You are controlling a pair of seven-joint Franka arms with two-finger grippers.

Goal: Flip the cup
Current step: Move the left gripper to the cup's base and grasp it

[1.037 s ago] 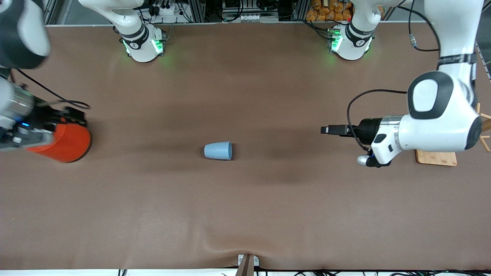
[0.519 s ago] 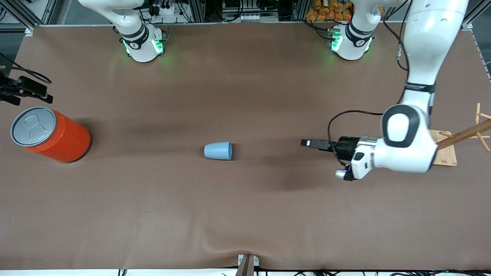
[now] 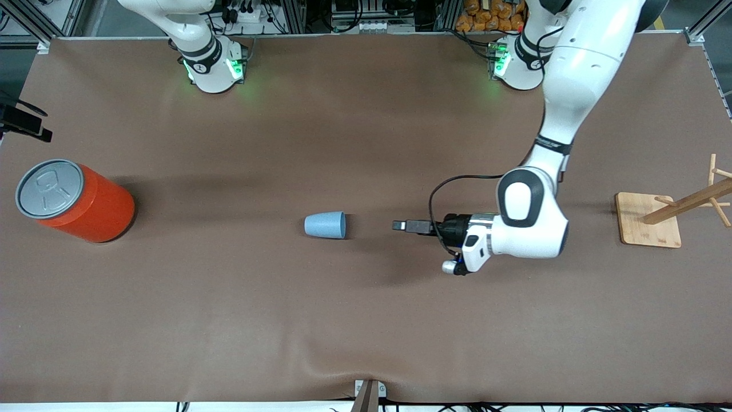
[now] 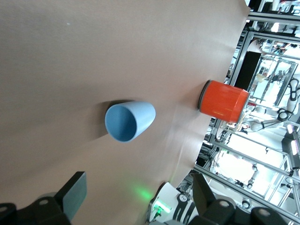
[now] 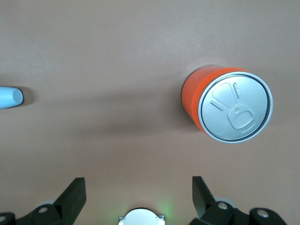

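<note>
The light-blue cup (image 3: 325, 225) lies on its side mid-table, its open mouth toward the left arm's end. My left gripper (image 3: 401, 225) slants down, well above the table, pointing at the cup's mouth with a gap between them. In the left wrist view the cup (image 4: 129, 121) shows its mouth straight ahead of the open, empty left gripper (image 4: 139, 197). My right gripper (image 5: 138, 194) is open and empty, up over the right arm's end of the table; only a dark part of it (image 3: 23, 121) shows in the front view. The cup's edge (image 5: 9, 97) shows there too.
A big orange can (image 3: 74, 200) with a grey pull-tab lid stands at the right arm's end, also in the right wrist view (image 5: 227, 110) and the left wrist view (image 4: 222, 101). A wooden rack on a board (image 3: 649, 228) stands at the left arm's end.
My left gripper has swept from the left arm's end toward the cup. My right arm has pulled away from the orange can to the view's edge. The cup has not moved.
</note>
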